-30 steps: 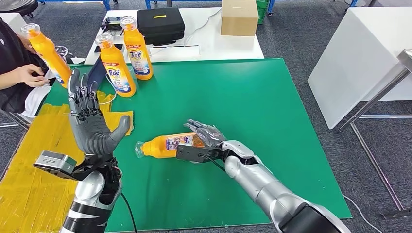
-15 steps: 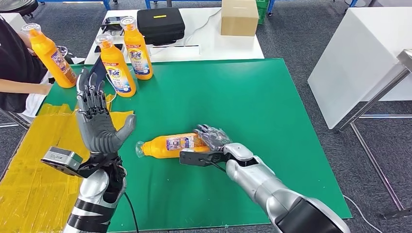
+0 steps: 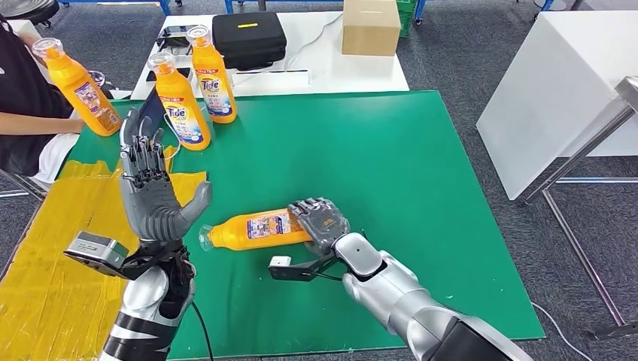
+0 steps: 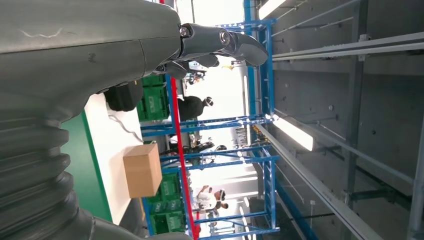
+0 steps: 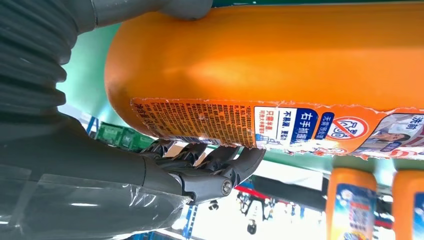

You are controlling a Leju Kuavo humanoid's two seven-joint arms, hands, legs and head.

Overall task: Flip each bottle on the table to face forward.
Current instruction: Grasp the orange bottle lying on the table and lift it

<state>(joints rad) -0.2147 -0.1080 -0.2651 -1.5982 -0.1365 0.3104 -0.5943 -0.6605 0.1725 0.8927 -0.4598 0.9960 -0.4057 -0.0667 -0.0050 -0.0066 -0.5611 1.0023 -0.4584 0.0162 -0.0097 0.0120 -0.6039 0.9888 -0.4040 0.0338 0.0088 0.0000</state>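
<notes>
The green surface (image 3: pixel 421 173) has wide bare room across its right half and along the near edge; its far edge meets a white table (image 3: pixel 316 68) carrying a black case (image 3: pixel 248 36) and a cardboard box (image 3: pixel 370 26); a yellow sheet (image 3: pixel 45 248) covers the left margin; grey carpet and a white cabinet (image 3: pixel 557 98) lie off the right edge; in the left wrist view blue racking and ceiling lights fill the room behind.

Near the middle of the surface the lying bottle (image 3: pixel 256 229), orange with its back label showing, rests on its side with the cap pointing left; the right hand (image 3: pixel 322 222) grips its base end, fingers (image 5: pixel 220 160) wrapped round one side of the body and the thumb pressed on the other.

The left hand (image 3: pixel 154 188) is raised upright over the left edge, palm facing right, fingers (image 3: pixel 143 158) spread and holding nothing.

Two upright Tide bottles (image 3: pixel 180 101) stand close together at the far left corner with front labels visible; a third bottle (image 3: pixel 74 84) stands tilted beside a person (image 3: pixel 22 105) at the left edge; whether the person's hand is on it I cannot tell
</notes>
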